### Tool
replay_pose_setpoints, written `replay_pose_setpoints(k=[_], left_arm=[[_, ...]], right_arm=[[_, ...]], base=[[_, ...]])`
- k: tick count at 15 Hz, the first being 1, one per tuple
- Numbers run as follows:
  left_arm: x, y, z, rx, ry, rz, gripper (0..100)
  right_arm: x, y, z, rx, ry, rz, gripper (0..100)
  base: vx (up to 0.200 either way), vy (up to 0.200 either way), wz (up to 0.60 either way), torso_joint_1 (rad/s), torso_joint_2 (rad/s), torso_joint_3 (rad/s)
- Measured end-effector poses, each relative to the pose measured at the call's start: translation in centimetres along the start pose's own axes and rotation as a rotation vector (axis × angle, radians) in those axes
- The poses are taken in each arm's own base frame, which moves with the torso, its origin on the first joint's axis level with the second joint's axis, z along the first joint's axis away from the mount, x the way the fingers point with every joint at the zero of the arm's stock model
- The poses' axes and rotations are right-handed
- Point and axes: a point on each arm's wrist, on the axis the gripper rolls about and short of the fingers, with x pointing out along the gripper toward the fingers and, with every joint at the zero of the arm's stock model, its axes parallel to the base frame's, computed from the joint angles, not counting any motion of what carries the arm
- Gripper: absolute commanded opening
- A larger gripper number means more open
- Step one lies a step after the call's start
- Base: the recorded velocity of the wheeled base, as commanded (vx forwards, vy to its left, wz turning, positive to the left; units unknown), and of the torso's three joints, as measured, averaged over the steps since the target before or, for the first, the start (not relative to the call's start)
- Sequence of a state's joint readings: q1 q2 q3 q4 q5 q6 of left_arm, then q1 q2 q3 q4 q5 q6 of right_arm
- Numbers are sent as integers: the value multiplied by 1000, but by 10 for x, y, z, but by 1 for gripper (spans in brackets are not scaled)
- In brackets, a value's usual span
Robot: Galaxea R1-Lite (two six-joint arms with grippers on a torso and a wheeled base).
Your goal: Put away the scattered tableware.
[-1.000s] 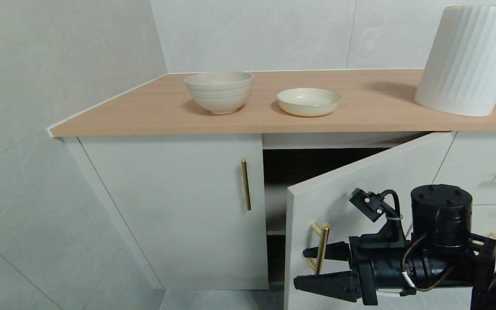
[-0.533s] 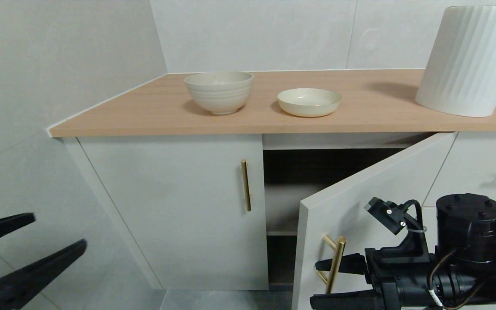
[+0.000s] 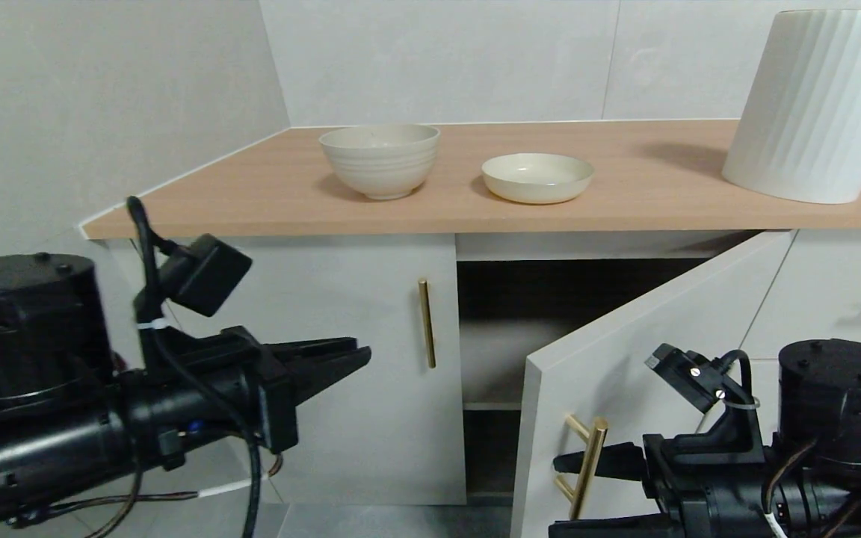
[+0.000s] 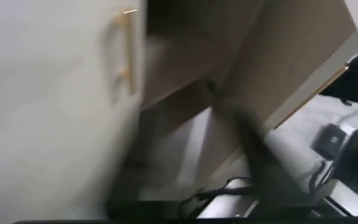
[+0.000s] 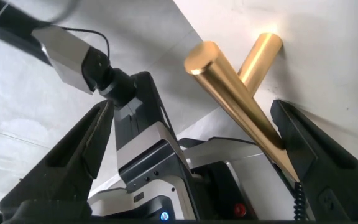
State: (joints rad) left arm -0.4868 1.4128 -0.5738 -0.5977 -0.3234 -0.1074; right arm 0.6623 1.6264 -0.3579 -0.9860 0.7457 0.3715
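You are looking at a deep cream bowl with faint ribbing. It is sitting upright, mouth up, on the wooden table toward its left end. A shallow cream dish is sitting to the bowl's right, apart from it, also rim up (both are round, so neither is showing a long axis). Below the dish, the cabinet door is standing ajar, and the inside is lying in shadow, hard to make out. Your right tool is gaping wide astride the door's gold handle, one finger on each side, with the lower finger running off the head view's edge. Your left tool is hanging before the closed left door, and it is partly open, though you cannot tell whether its fingers are moving.
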Motion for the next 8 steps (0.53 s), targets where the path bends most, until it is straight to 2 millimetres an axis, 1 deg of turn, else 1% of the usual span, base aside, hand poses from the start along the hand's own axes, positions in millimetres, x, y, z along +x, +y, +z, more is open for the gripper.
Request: replay_pose_setpoints(k=[1, 4, 6, 8], left_arm=[[15, 1, -3, 3, -9, -19, 0], [61, 1, -11, -10, -123, -82, 0], [83, -10, -27, -91, -92, -145, 0], [97, -21, -36, -106, -50, -186, 0]], right_arm=[[0, 0, 0, -1, 1, 0, 100], [-1, 0, -1, -10, 0, 0, 100], [-1, 0, -2, -29, 1, -1, 100], [-2, 0, -3, -32, 1, -5, 100]], base=[[0, 0, 0, 0, 0, 0], [0, 0, 0, 0, 0, 0], [0, 0, 0, 0, 0, 0], [0, 0, 0, 0, 0, 0]])
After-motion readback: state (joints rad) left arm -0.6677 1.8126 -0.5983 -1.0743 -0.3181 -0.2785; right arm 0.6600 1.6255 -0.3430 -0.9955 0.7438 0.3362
